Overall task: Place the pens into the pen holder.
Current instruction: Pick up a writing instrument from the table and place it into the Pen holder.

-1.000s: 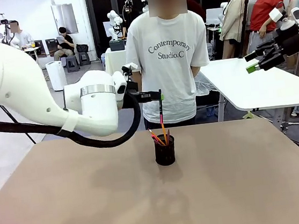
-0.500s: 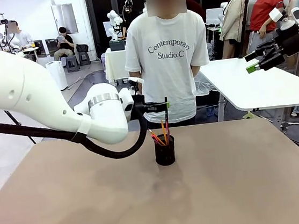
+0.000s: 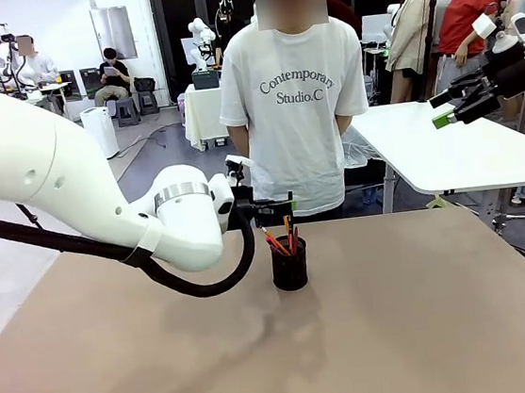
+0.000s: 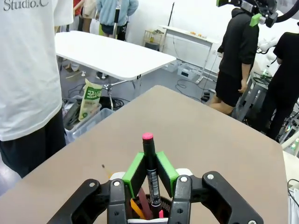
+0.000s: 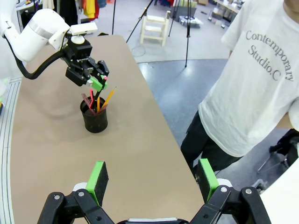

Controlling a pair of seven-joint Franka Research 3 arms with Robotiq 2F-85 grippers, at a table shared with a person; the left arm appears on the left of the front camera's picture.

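In the front view the left gripper [image 3: 283,197] sits directly above the pen holder [image 3: 289,264], and its fingers show plainly to the right of the arm's wrist and black cable. The left wrist view settles the matter: the green pads [image 4: 135,173] are clenched on a black pen [image 4: 150,173] with a pink tip, which stands upright between them. Its lower end drops out of sight at the picture's bottom edge, among the other pens [image 4: 140,207], so how deep it sits in the holder cannot be told there. The right wrist view shows the black mesh holder [image 5: 95,116] from farther off, with the other pens [image 5: 103,100] leaning out of it at angles; which pen is which is hard to make out at that size.

The right gripper [image 3: 451,106] hangs high at the picture's right side, well apart from the holder, its fingers [image 5: 98,177] spread wide and released, grasping nothing.

The tabletop [image 3: 401,332] is plain brown. A person in a white printed T-shirt [image 3: 295,107] stands at its far edge. Behind are a white table [image 3: 447,152], other people and a grey floor.
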